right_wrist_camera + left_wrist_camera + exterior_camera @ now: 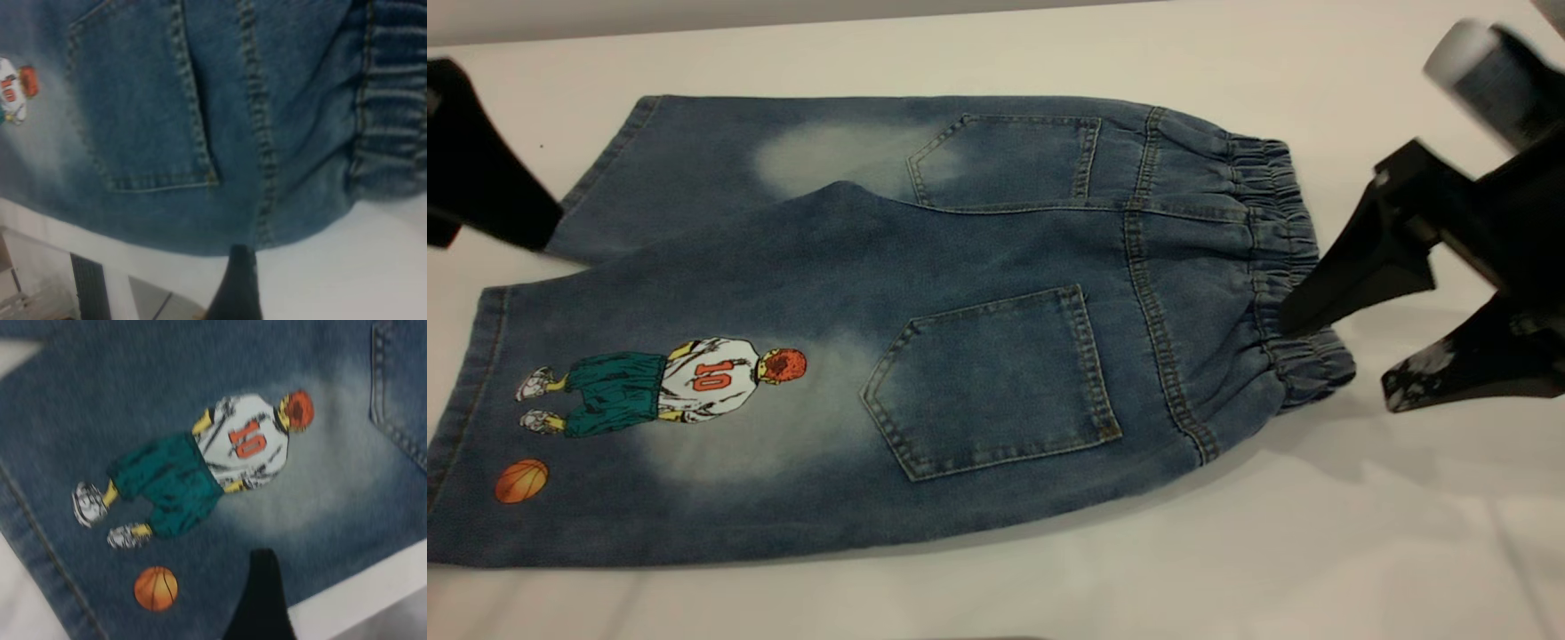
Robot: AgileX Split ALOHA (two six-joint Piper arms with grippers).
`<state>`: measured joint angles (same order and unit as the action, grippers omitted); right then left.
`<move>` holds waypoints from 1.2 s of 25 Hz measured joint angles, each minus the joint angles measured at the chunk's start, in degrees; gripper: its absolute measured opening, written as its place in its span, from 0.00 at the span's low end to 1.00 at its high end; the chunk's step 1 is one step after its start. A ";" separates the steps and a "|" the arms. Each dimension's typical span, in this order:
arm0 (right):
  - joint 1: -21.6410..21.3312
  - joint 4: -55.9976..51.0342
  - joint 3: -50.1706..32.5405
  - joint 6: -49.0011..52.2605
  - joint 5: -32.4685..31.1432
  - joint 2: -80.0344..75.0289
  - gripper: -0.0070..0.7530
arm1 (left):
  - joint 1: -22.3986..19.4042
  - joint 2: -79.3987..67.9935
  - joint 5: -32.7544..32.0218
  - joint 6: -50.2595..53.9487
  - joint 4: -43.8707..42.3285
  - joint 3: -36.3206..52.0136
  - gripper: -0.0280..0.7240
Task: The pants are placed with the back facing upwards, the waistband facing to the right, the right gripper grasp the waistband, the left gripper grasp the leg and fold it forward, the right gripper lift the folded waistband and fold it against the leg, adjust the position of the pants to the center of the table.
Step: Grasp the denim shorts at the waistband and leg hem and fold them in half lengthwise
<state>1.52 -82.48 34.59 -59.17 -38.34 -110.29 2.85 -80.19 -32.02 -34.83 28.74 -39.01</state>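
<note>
The blue denim pants lie flat on the white table, back pockets up. Their gathered waistband points right. The leg with the player print lies nearest the front edge, overlapping the plain leg behind it. My right gripper is open at the waistband's near end: one finger tip hovers above the gathers, the other hangs over bare table. My left gripper hovers at the far-left hem, open and holding nothing. In the left wrist view one finger shows over the printed leg near the basketball.
The pants sit left of the table's middle, the printed leg's hem running off the exterior view's left side. Bare tabletop lies in front and to the right. The table's front edge shows in the right wrist view, with floor clutter below it.
</note>
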 joint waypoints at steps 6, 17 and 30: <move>0.00 -0.85 4.55 -0.43 -1.95 -7.54 0.79 | 0.00 -0.06 -0.23 -0.23 0.39 -3.38 0.77; 0.00 -2.61 6.88 -0.45 -3.70 -9.75 0.79 | 0.00 -0.06 -0.66 -0.23 0.63 -4.30 0.77; 0.00 3.77 6.88 5.07 -6.33 -9.75 0.78 | 0.00 -0.06 -1.33 -0.23 2.87 -4.30 0.77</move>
<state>1.52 -78.71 41.46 -54.10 -44.67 -120.04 2.85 -80.25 -33.36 -35.05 31.61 -43.31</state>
